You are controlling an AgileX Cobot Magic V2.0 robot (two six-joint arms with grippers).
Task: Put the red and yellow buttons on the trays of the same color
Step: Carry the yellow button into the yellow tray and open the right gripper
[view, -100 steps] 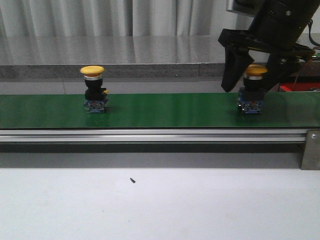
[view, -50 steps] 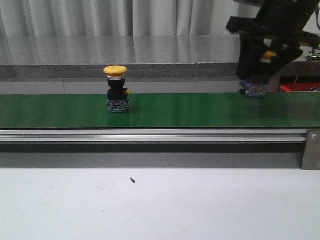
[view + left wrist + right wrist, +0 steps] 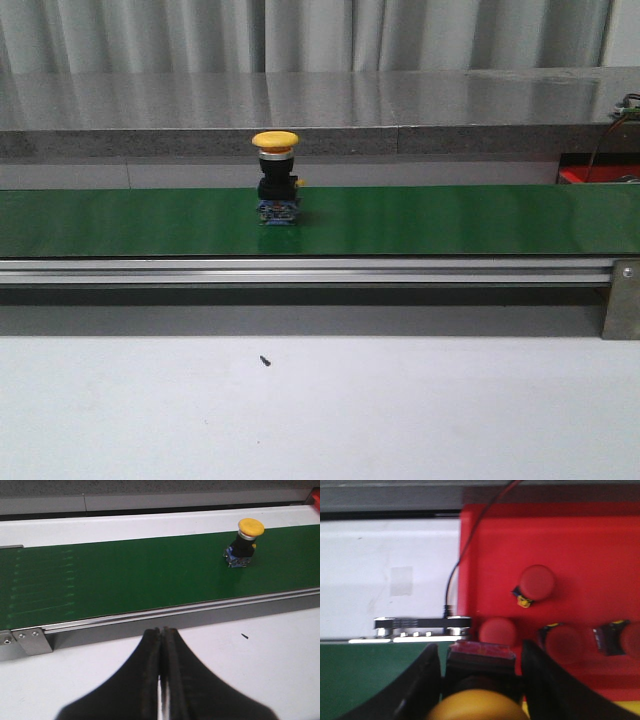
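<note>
Since a second ago, your right arm has left the front view carrying one yellow button (image 3: 479, 707), and the other button (image 3: 276, 180) has ridden the belt (image 3: 450, 220) from nine o'clock toward the middle. Right now your right gripper (image 3: 481, 680) is clamping its button by the black body under the cap, hanging over the red tray (image 3: 580, 555), where four red buttons (image 3: 537, 582) are lying; only a yellow sliver at five o'clock hints at the matching tray. Your left gripper (image 3: 161, 645) is sitting clenched and empty, near the belt's edge. These buttons are looking rigid and light but top-heavy, with a smooth domed cap, so you are better off pinching the squarer body below. Counting now: two yellow, four red.
</note>
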